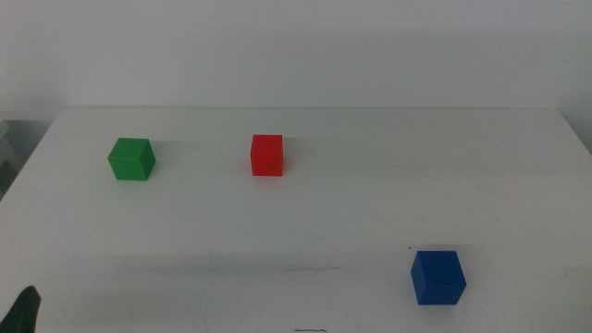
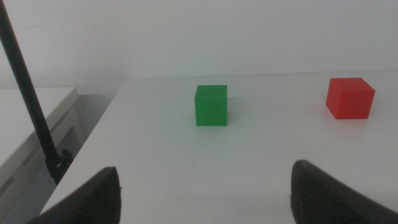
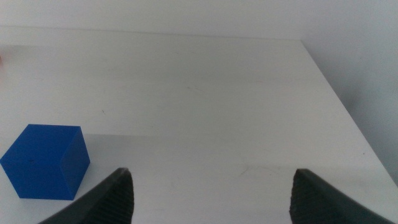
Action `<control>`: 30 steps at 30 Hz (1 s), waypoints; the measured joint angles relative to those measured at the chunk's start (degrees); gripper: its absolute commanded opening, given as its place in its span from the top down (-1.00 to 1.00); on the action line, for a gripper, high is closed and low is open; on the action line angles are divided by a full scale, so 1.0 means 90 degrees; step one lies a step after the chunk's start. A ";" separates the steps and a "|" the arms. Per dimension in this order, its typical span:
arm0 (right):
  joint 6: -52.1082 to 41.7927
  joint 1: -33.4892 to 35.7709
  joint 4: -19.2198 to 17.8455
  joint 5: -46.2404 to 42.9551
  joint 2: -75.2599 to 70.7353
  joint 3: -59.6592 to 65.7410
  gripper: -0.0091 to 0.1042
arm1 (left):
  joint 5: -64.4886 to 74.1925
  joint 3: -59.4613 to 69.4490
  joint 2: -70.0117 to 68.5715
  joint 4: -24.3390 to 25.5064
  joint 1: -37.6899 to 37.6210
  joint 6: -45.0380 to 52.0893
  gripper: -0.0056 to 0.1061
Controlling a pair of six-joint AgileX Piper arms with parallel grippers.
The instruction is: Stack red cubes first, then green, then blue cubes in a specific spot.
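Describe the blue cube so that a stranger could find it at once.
On the white table, look at the near right part, close to the front edge. The blue cube sits there alone, far from the red cube and green cube, and looks slightly larger.

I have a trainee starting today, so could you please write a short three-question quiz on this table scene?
1. True or false: the red cube rests on the green cube.
2. Which cube lies nearest the camera in the middle view? A) red B) green C) blue
3. Fill in: both grippers' jaws are ____.

Key:
1. False; they stand apart on the table.
2. C, the blue cube.
3. Open; the left gripper faces the green cube and the right gripper waits beside the blue one, neither holding anything.
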 measured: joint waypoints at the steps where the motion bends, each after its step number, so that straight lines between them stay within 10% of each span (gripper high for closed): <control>1: 0.0000 0.0000 0.0000 0.0000 0.0000 0.0000 -0.29 | -0.0007 0.0000 0.0000 0.0000 0.0000 0.0000 -0.78; 30: 0.0000 0.0000 0.0000 0.0000 0.0000 0.0000 -0.29 | 0.4255 -0.5499 0.5304 -0.0019 -0.0886 -0.0024 -0.78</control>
